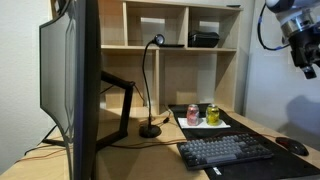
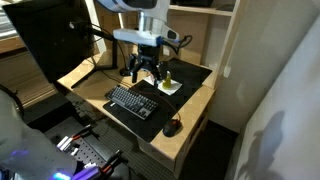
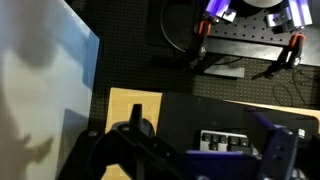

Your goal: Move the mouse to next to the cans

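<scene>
My pincer (image 2: 145, 72) hung high above the desk, clamped on nothing. In the wrist view its two dark fingers (image 3: 112, 150) stood well apart, so I judged the jaws to be spread.

The mouse (image 2: 173, 127) lay at the near edge of the black mat (image 2: 195, 80), just past the end of the keyboard (image 2: 132, 101) and well apart from the cans. In that exterior view it sat at about 5 o'clock from my pincer. In the exterior view level with the desk it sat almost straight below me, at 6 o'clock. So the coming move, as I judged it, was mostly a long way down with a small shift toward 5 o'clock.

The mouse's long axis seemed to run roughly from 1 to 7 o'clock in the high view. It was too small there for me to be sure, so how to turn my wrist across its narrow sides was a guess. I had only the one arm, so there was no question of which was nearer.

The pinkish-red can (image 1: 193, 114) and the yellow-green can (image 1: 213, 115) stood upright, side by side, on a white sheet (image 1: 232, 121) behind the keyboard. From the mouse they lay at about 12 o'clock in the high view.

I counted one mouse, two cans, one keyboard and one pincer.
</scene>
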Available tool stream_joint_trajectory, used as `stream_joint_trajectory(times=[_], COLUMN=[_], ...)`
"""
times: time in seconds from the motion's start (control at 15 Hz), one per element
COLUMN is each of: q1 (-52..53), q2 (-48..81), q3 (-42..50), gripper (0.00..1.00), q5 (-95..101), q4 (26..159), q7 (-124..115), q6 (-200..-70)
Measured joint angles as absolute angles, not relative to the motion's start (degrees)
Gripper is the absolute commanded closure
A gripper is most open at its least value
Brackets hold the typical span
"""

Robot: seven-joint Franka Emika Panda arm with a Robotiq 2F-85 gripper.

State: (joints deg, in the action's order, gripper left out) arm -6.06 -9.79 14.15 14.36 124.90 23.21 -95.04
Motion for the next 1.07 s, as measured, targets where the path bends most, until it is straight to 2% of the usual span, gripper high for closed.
stream_joint_trajectory(times=[0.4,0.73,1.07], q1=[-11.12,-11.05,-10.76], q2=[2.02,1.59,-1.31], q3=[17.42,16.59,14.29], gripper=[0.0,0.0,0.0], q5=[15.82,16.34,15.34], q4=[127.21,127.11,136.78], q7=[17.54,17.59,15.95], q6=[-102.16,-103.04,-124.27])
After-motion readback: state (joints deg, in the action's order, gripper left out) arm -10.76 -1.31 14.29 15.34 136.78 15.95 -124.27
